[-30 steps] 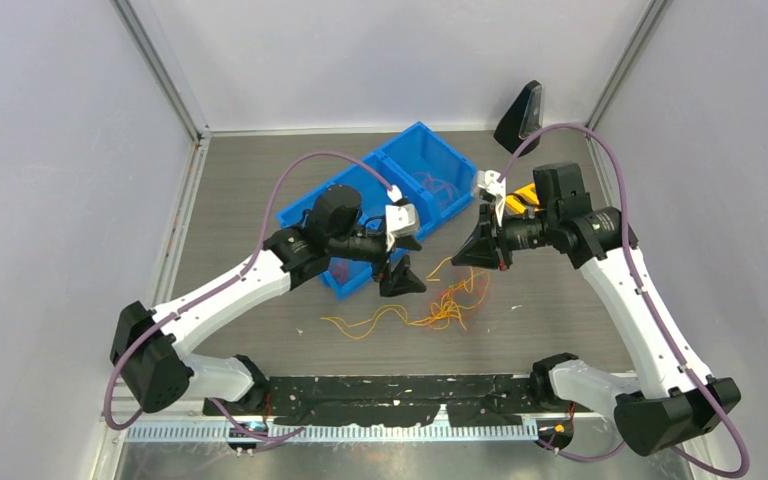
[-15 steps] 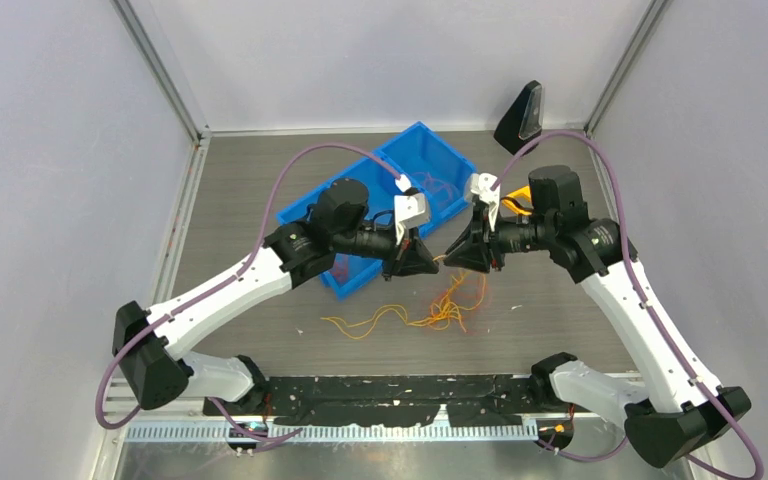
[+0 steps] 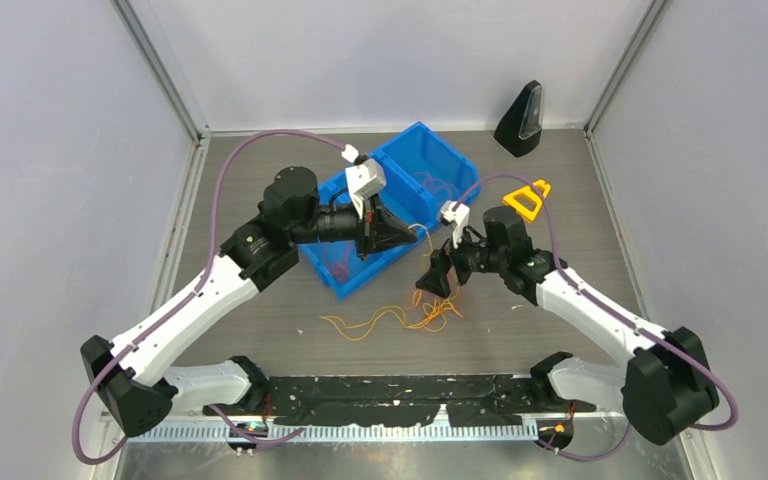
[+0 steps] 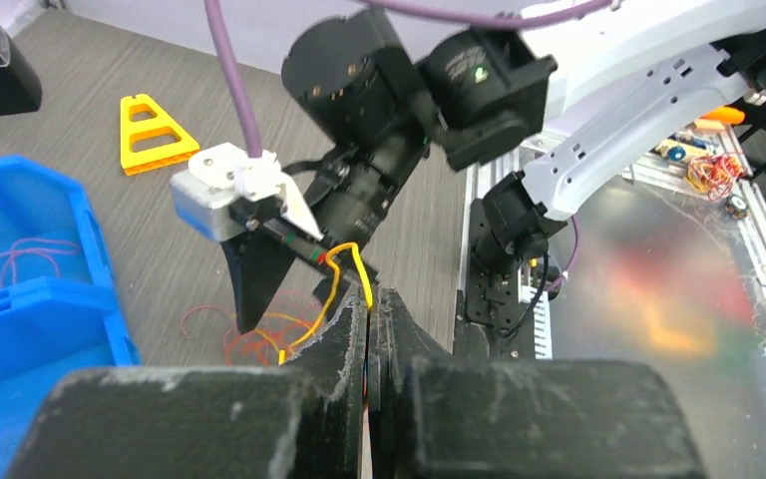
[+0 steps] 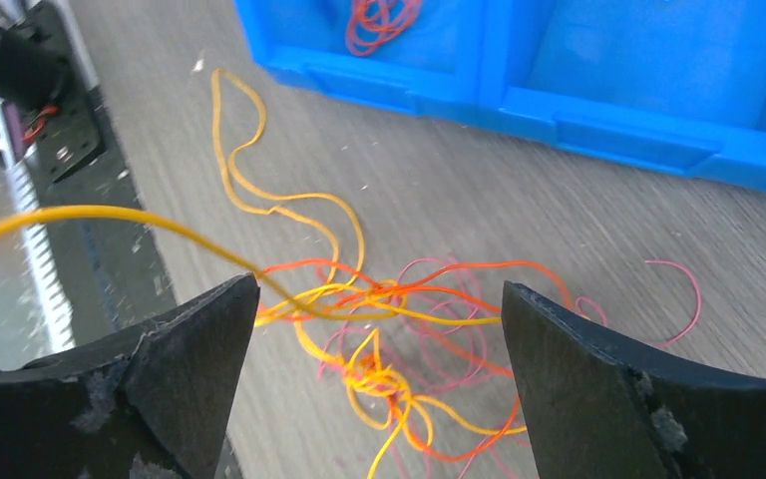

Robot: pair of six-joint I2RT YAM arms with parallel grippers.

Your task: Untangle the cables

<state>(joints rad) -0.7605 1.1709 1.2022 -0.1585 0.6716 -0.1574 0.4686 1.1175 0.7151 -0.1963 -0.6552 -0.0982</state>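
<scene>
The cables lie as a tangle point(image 3: 432, 314) of orange-yellow, red and pinkish wires on the table in front of the blue bin point(image 3: 430, 148). My left gripper point(image 3: 407, 238) is raised beside the bin's near edge. In the left wrist view it point(image 4: 370, 299) is shut on a yellow cable point(image 4: 356, 261) that loops out above the pinched jaws. That strand point(image 5: 110, 213) runs down into the knot point(image 5: 399, 371). My right gripper point(image 3: 429, 283) hovers just above the tangle, open point(image 5: 379, 287), its fingers either side of the knot and holding nothing.
The bin's near compartment holds red wires point(image 5: 384, 20); its far one holds pinkish wires point(image 4: 10, 264). A yellow triangle frame point(image 3: 526, 197) lies right of the bin. A black wedge-shaped object point(image 3: 522, 117) stands at the back right. A long orange strand point(image 3: 365, 322) trails left of the tangle.
The left gripper closed on the yellow cable and pulled it up and back toward the bin. The right gripper opened, let go and dropped down over the tangle.
</scene>
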